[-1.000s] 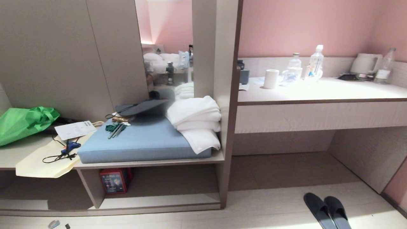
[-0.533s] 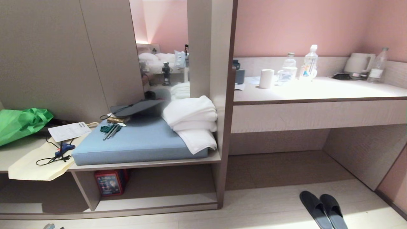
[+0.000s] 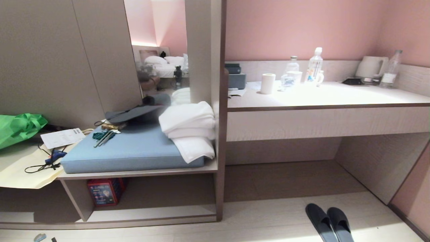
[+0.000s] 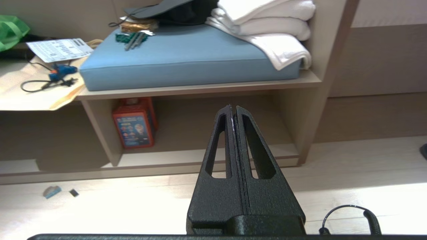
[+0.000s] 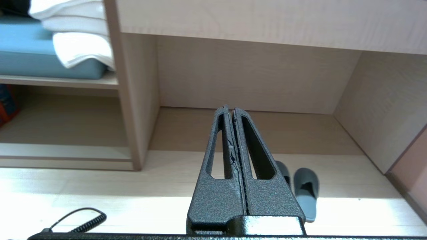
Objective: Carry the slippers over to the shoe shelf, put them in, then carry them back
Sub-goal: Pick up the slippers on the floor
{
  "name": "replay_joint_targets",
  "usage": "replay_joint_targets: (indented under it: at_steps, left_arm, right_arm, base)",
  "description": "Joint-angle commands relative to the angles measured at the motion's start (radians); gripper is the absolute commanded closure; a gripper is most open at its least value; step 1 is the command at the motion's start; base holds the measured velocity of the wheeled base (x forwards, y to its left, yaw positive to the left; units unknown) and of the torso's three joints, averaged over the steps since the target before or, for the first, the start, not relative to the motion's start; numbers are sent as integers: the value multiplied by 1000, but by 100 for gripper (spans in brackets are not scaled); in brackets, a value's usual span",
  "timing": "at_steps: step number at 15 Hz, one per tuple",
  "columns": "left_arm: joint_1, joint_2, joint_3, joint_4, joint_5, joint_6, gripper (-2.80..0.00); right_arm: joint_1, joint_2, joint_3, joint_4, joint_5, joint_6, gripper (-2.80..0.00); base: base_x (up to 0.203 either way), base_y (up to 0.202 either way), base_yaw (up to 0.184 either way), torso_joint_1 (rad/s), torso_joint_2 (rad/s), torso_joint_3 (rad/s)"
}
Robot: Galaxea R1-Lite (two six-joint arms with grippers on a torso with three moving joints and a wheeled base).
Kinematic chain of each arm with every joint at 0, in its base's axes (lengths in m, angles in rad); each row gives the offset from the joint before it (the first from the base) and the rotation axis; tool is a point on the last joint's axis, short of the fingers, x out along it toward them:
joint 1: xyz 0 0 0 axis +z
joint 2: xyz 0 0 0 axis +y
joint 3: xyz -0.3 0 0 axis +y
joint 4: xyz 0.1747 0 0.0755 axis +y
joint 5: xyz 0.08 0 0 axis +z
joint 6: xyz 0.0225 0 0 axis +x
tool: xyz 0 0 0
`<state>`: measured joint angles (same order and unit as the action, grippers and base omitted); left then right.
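The pair of dark grey slippers lies side by side on the pale floor at the lower right, in front of the desk recess. In the right wrist view the slippers sit just beyond my right gripper, one partly hidden behind its fingers. That gripper is shut and empty. The shoe shelf is the low open cubby under the blue cushion, left of the upright panel. My left gripper points at the shoe shelf, shut and empty, some way back from it. Neither arm shows in the head view.
A red box stands at the cubby's left end. A blue cushion and folded white towels lie on the bench above. The desk carries bottles, a cup and a kettle. A wall panel closes the recess on the right.
The whole head picture has shifted left, so the camera has moved towards the right. The slippers and furniture lie where they were, and both grippers stay shut.
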<state>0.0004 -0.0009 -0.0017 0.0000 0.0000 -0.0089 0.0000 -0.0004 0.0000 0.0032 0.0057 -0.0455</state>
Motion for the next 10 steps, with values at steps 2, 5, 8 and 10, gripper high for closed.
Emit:
replay_joint_targets:
  at_steps: [2, 5, 8, 10]
  left_arm:
    - [1, 1, 0, 0, 0, 0, 0]
    - [1, 1, 0, -1, 0, 0, 0]
    - [1, 1, 0, 0, 0, 0, 0]
    - [1, 1, 0, 0, 0, 0, 0]
  right_arm:
    - [0, 0, 1, 0, 0, -1, 0]
    - [0, 0, 1, 0, 0, -2, 0]
    - [0, 0, 2, 0, 2, -3, 0]
    - [0, 0, 0, 0, 2, -4, 0]
  base:
    - [0, -195, 0, 2, 3, 1]
    - [0, -198, 1, 1, 1, 4]
    - [0, -196, 2, 3, 1, 3]
    - [0, -193, 3, 5, 4, 7]
